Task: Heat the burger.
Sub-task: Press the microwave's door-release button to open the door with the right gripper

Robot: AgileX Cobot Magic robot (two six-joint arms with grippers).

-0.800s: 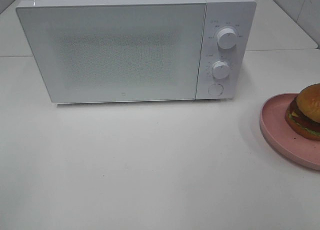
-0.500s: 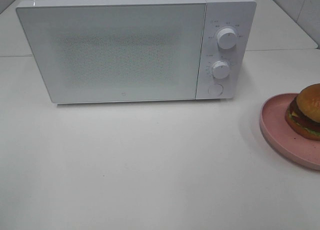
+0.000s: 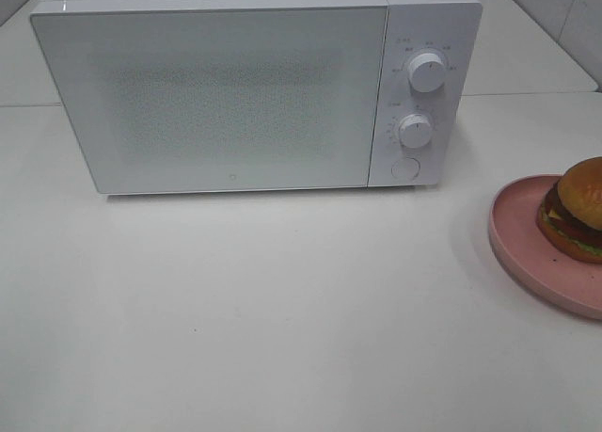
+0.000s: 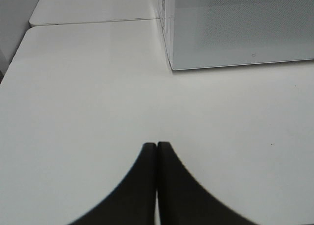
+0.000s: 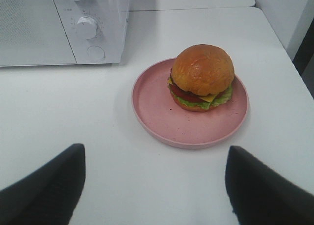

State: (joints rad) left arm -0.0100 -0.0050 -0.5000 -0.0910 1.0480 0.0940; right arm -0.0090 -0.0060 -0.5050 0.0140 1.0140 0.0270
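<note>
The burger [image 3: 576, 209] with a golden-brown bun sits on a pink plate [image 3: 520, 239] at the right edge of the table; it also shows in the right wrist view [image 5: 201, 77] on the plate [image 5: 157, 110]. A white microwave [image 3: 235, 84] with its door shut stands at the back. My right gripper [image 5: 154, 178] is open, short of the plate, with nothing between its fingers. My left gripper [image 4: 156, 151] is shut and empty over bare table, left of the microwave's corner [image 4: 235, 29]. Neither gripper shows in the exterior high view.
The microwave has two round knobs [image 3: 426, 72] [image 3: 415, 130] and a round button [image 3: 404, 168] on its right panel. A second white table surface [image 3: 536, 46] lies behind, with a seam between them. A tiled wall [image 3: 574, 8] rises at the far right.
</note>
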